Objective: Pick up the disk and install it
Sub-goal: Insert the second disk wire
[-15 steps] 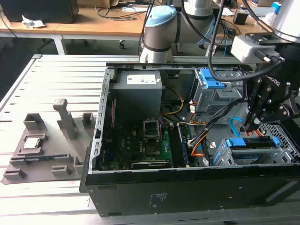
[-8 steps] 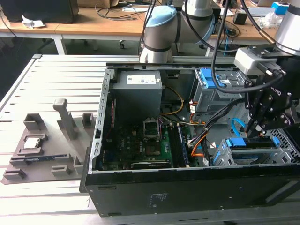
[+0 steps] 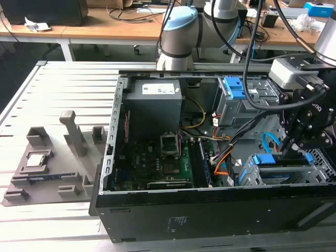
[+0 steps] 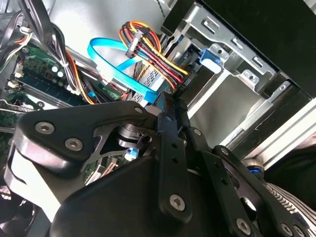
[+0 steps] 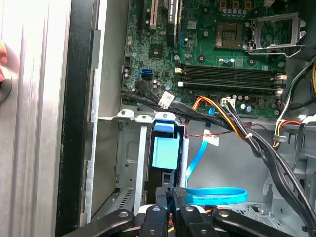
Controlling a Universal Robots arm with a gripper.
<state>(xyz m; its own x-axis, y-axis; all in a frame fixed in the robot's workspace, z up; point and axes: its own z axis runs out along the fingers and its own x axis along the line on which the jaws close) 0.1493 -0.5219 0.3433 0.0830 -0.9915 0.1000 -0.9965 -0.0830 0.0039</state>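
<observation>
Claw [image 5: 174, 197] seen from closest range in the first wrist view: its two black fingers stand close together, pinched on the rear edge of the disk [image 5: 164, 150], which presents its blue bracket end-on. The disk sits edgewise in the slot of the drive cage [image 5: 129, 148], between the cage's grey sheet-metal rails and partly entered. In the second wrist view the claw's linkage [image 4: 168, 163] lies across the foreground, with the bundle of red, yellow and black power leads [image 4: 153, 54] and the flat blue data cable [image 4: 106, 59] just beyond the fingertips.

In the exterior view the claw [image 3: 291, 149] stands over the blue-topped cage [image 3: 278, 168] at the lower corner of the open computer case [image 3: 157, 210] on the exterior view's right. Beyond it lie the motherboard [image 3: 157, 163] and the grey power supply [image 3: 153, 102]; farthest, on the counter [image 3: 58, 231], a grey fixture tray [image 3: 47, 168] carries a small square chip [image 3: 38, 159].

Judgement: the step in hand appears to be seating the disk. Done well, it calls for a push straight along the rails, bracket kept square to the slot, and the loose cables kept clear of the opening, since a tilted entry would likely jam.
</observation>
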